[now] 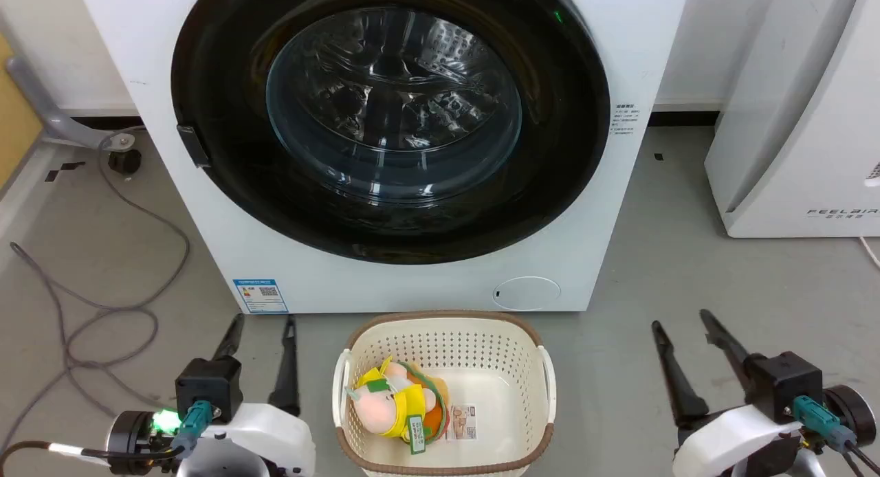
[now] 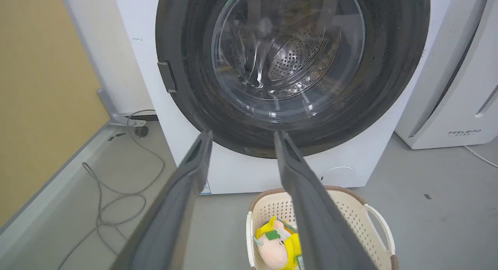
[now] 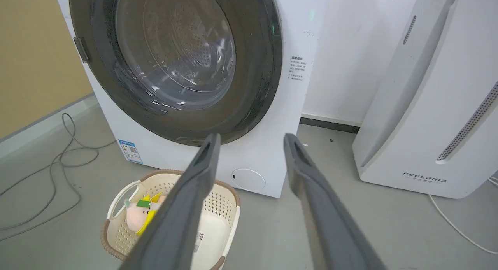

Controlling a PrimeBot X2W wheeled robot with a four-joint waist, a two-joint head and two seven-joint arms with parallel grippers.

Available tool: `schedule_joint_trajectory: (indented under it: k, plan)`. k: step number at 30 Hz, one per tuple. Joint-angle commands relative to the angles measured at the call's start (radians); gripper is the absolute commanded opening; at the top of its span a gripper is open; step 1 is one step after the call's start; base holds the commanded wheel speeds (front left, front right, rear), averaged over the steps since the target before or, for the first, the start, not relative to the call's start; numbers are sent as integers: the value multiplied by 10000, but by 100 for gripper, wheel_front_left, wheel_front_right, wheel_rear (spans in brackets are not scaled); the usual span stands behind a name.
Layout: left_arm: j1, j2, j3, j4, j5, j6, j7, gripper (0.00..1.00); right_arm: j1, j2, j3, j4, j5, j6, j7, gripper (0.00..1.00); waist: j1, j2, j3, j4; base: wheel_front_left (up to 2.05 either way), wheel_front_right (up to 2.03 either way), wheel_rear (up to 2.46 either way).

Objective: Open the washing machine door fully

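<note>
Squarely in the upper middle of the head view stands the washing machine (image 1: 385, 284), its white front reaching down to the grey floor. The washing machine door (image 1: 392, 113) covers most of that front and lies closed flat against it, its glossy black ring around the bulging glass window, with a small dark catch (image 1: 192, 146) at the ring's left edge. At the right edge of the frame stands a white FEELBAIR appliance (image 1: 790, 119), apart from the machine. Low in the centre, just in front of the machine, a cream perforated basket (image 1: 447, 353) with a brown rim sits on the floor. The left gripper (image 1: 264, 320) is at the lower left and the right gripper (image 1: 680, 319) at the lower right; each has its two dark fingers spread apart with nothing between them, well short of the door. A pink and yellow plush toy (image 1: 392, 405) lies in the basket's left half. A blue label (image 1: 260, 295) and a round cap (image 1: 526, 293) mark the machine's bottom corners.
</note>
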Motion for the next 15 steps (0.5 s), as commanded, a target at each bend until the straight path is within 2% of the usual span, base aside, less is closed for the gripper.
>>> schedule_joint_trajectory:
  k: [1,8,9,10,15]
  plan:
    - [-16,0,-28,44,-16,-43,-73,100,29,2,-26,26,50,0,-44,100,0,0,1,-3,0,0,0]
    - [-91,0,-134,242,-81,-90,-230,100,68,5,-87,101,159,1,-148,100,0,0,0,-4,0,0,0]
    - [-103,0,-149,271,-91,-96,-252,100,74,5,-96,115,182,1,-162,18,0,0,0,-4,0,0,0]
    - [-115,0,-164,297,-102,-101,-273,100,80,5,-104,131,206,1,-170,0,0,0,0,-3,0,0,0]
    - [-163,0,-241,407,-165,-133,-378,100,100,7,-147,211,327,1,-233,0,0,0,0,-2,0,0,0]
